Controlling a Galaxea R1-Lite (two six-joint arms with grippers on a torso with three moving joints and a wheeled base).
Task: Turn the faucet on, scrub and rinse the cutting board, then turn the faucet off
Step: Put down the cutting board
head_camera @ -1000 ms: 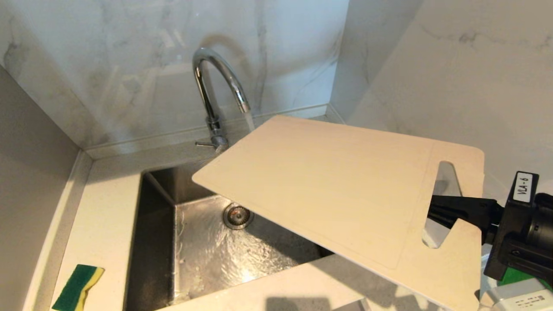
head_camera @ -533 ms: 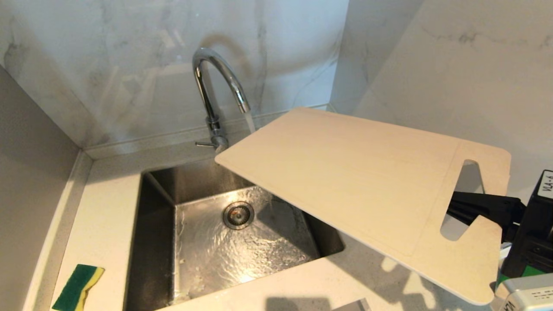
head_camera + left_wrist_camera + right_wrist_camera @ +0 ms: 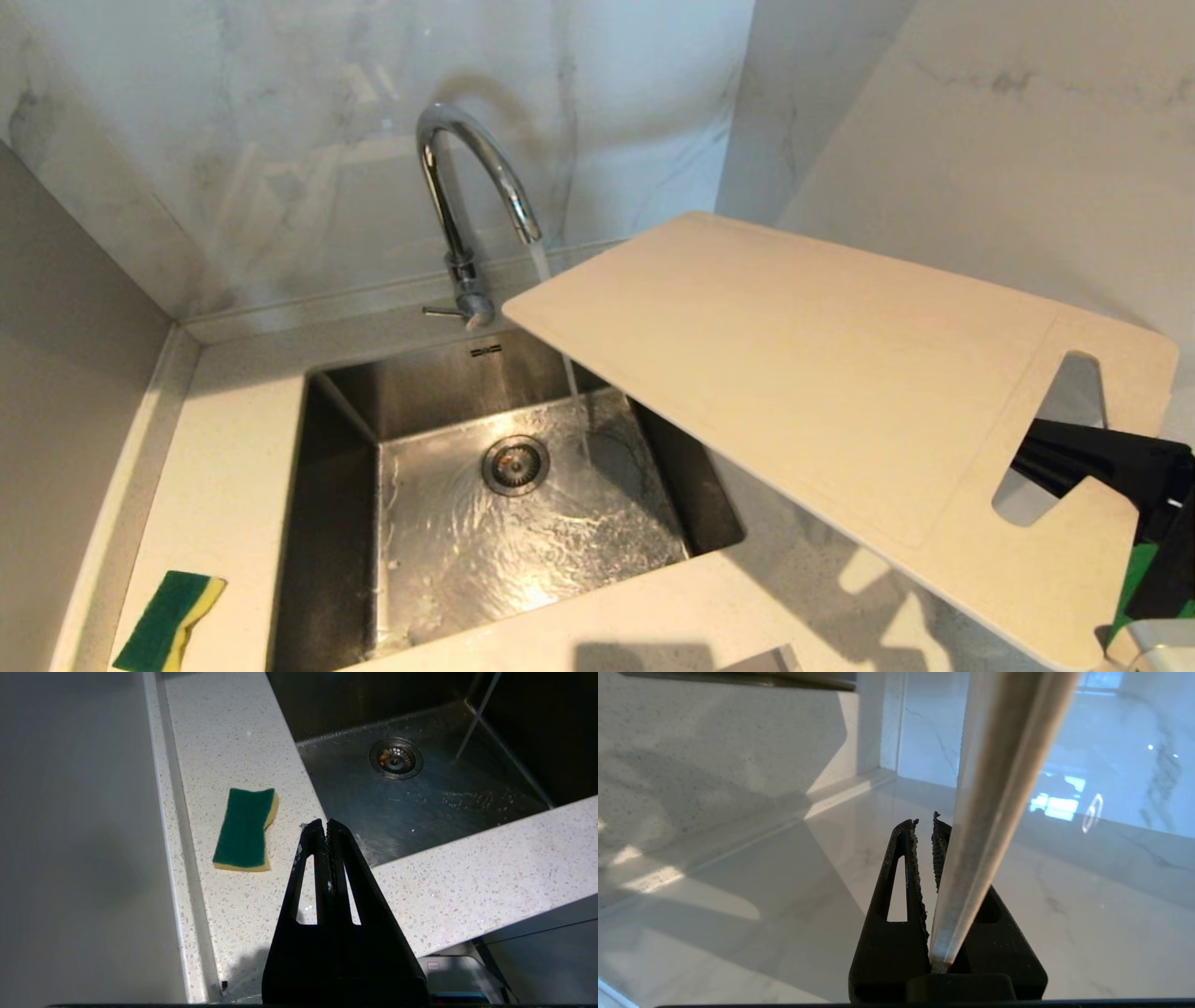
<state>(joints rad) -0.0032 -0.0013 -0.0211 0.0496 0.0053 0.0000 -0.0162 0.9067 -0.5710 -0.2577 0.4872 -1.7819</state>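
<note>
Three views, listed against the sink [image 3: 336,523] as landmark.

Head view: we are seeing the faucet [image 3: 467,187] standing behind the sink's rear rim, its water stream [image 3: 565,373] running down into the basin beside the drain [image 3: 514,464]. We are holding the cutting board [image 3: 822,392] in the air, tilted, to the right of the sink, its far corner hanging over the basin's right rear edge; the stream is falling just beside that corner. The right gripper [image 3: 1055,457] is showing through the board's handle slot, at the end farthest from the sink. A sponge [image 3: 170,621] is lying on the counter [image 3: 233,448] left of the sink.

Left wrist view: the left gripper [image 3: 325,823] is hanging above the sink's near left corner with its fingers pressed together on nothing; the sponge [image 3: 245,835] is lying flat just beside the sink's left rim.

Right wrist view: the right gripper [image 3: 924,822] is clamping the cutting board [image 3: 994,793] edge-on between its fingers, over the counter away from the sink.
</note>
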